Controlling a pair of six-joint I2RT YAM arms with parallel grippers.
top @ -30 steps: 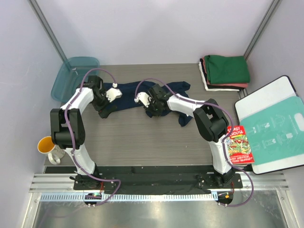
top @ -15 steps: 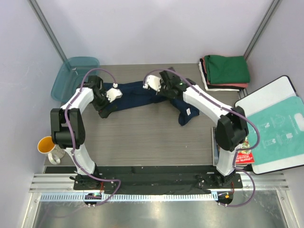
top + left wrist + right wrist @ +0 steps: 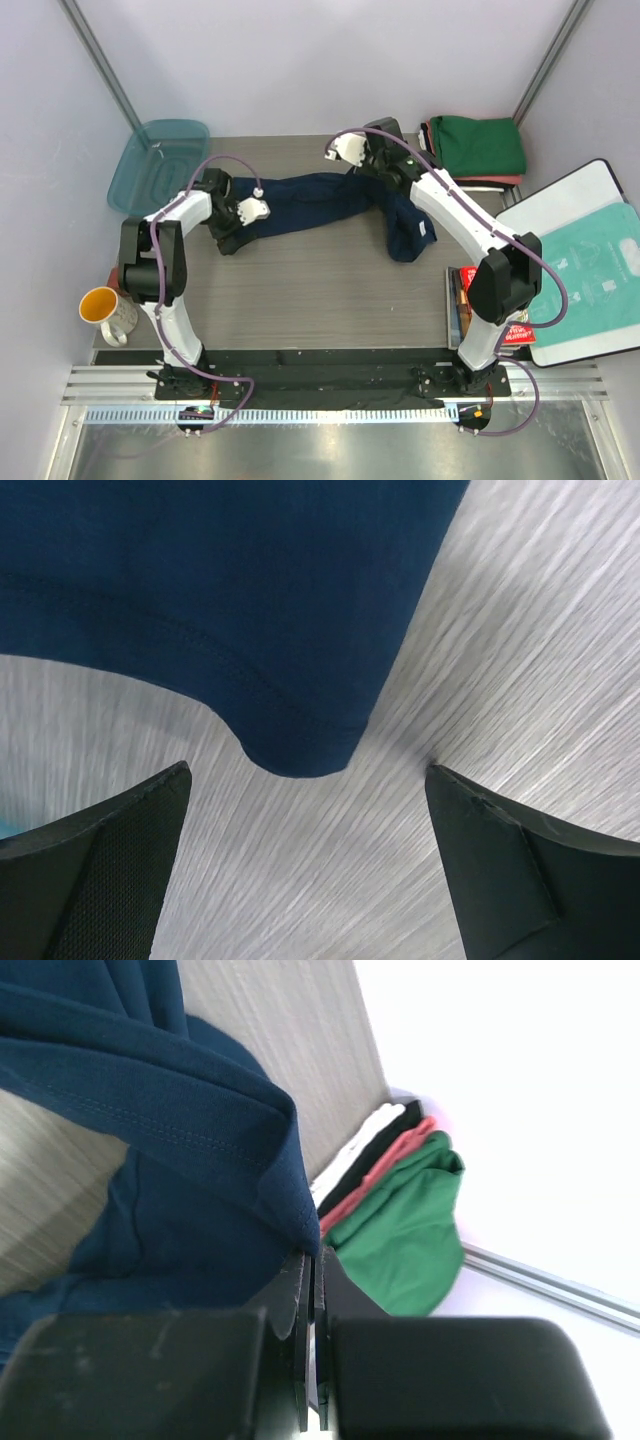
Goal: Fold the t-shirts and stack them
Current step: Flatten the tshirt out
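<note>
The dark navy t-shirt [image 3: 310, 198] lay stretched in a long, rumpled band across the far half of the table [image 3: 330, 290], running from the left side toward the far right corner. Its right end drooped back toward the middle, where a small white tag [image 3: 427, 236] showed. The right gripper [image 3: 312, 1260] had its fingers pressed tightly together on a fold of the navy hem, lifting that part off the wood. The left gripper [image 3: 308, 780] stood wide apart with nothing between its fingers [image 3: 110, 860]. A rounded corner of the navy cloth sat just ahead of the gap, and the wrist view did not show whether it touched either finger.

In the far right corner sat the stack of folded t-shirts [image 3: 478, 145], green on top, with salmon-red, dark and white layers below. A teal bin [image 3: 160, 160] stood at the far left corner and a mug [image 3: 103, 310] near the left edge. Off the right edge lay a teal-printed plastic bag [image 3: 585, 275] on a white board [image 3: 560, 195].
</note>
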